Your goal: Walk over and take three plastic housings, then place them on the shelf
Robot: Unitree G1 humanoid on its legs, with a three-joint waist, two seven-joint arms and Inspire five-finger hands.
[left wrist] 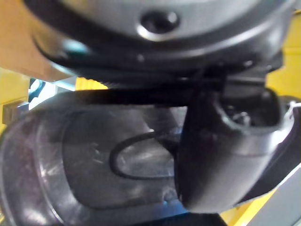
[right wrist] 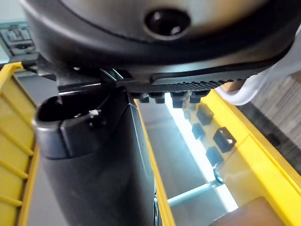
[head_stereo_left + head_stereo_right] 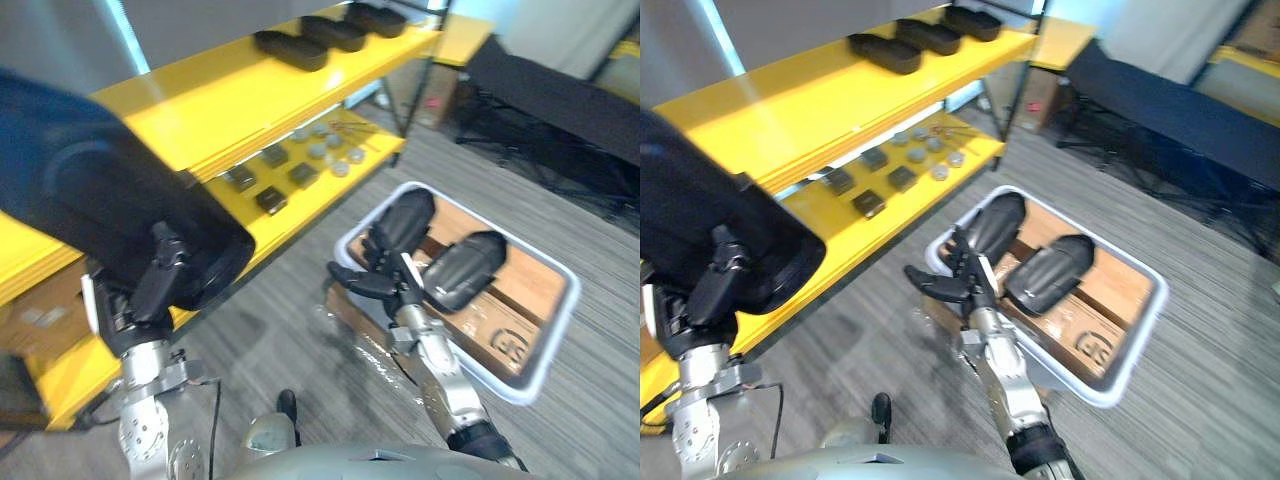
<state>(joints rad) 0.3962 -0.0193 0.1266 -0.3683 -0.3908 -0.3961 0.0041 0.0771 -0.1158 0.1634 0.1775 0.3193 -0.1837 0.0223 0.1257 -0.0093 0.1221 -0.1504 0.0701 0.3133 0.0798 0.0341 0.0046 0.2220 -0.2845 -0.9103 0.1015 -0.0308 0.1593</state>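
— Grey carpet [image 3: 290, 340] underfoot, a yellow shelf [image 3: 200, 110] along the left. Where is the housing?

— Close under the head camera. One big dark plastic housing [image 3: 100, 190] sits in the left hand [image 3: 140, 300], whose fingers and thumb curl over its edge. The left wrist view shows the thumb lying across the glossy shell, so I judge the hold firm.

— Why carry it that high?

— My guess is that it is raised to the shelf's top board, which runs just beside it, so it can be set down flat.

— And the other arm?

— The right hand [image 3: 950, 275] holds nothing, its fingers loose and spread. It hovers by the near corner of the white bin [image 3: 550, 345] on the floor. Two more housings [image 3: 465, 268] lie in the bin side by side on a brown board, domed side up. That is probably the stock to draw from.

— Is anything up on the shelf already?

— Three black housings in a row [image 3: 335, 32] at the far end of the top board, well apart from the held one. I can't tell whether they count toward the task. The lower board carries small dark blocks [image 3: 270, 198] and round silver parts [image 3: 330, 155], so the top board has the bare room.

— What could go wrong?

— The shell is bulky for one hand. Tilted, it could catch the board's edge.
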